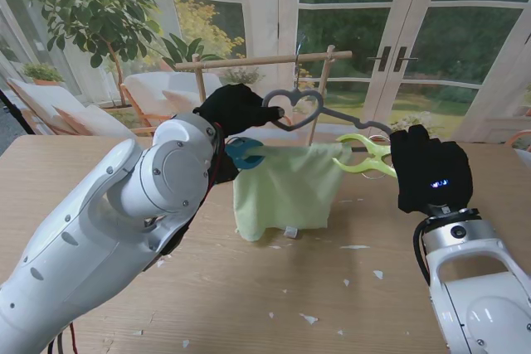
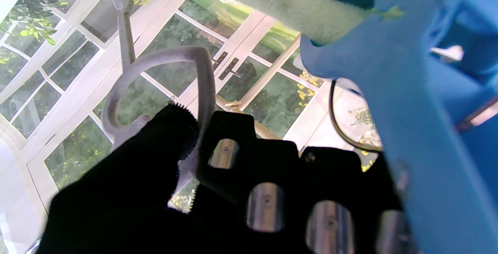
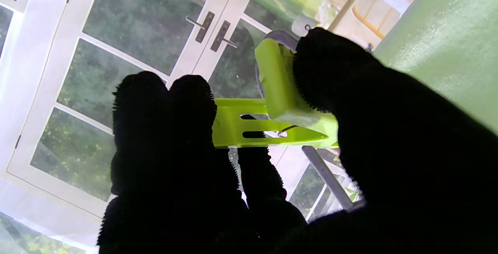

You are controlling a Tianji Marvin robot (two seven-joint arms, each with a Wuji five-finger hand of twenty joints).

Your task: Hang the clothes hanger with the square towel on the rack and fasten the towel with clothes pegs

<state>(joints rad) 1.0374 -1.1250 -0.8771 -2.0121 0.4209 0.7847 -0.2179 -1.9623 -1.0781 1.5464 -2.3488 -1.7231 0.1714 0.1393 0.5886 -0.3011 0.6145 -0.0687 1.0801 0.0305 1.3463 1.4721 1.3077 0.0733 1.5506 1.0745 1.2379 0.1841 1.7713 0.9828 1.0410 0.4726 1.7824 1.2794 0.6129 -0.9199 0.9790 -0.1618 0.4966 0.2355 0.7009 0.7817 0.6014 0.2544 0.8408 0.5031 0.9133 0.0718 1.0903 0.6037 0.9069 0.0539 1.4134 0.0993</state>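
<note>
A grey clothes hanger (image 1: 300,105) with a heart-shaped hook is held up over the table, a pale green square towel (image 1: 286,188) draped over its bar. My left hand (image 1: 232,109), in a black glove, is shut on the hanger's hook (image 2: 155,63). A blue peg (image 1: 244,153) clips the towel at its left end, close to my left wrist (image 2: 408,110). My right hand (image 1: 427,167) is shut on a lime green peg (image 1: 367,156) at the hanger's right end, thumb and fingers squeezing it (image 3: 272,125). The wooden rack (image 1: 265,61) stands behind the hanger.
Small white scraps (image 1: 309,318) lie scattered on the wooden table (image 1: 332,288). Glass doors and a potted plant (image 1: 99,6) stand beyond the table's far edge. Chairs sit behind the rack at the left.
</note>
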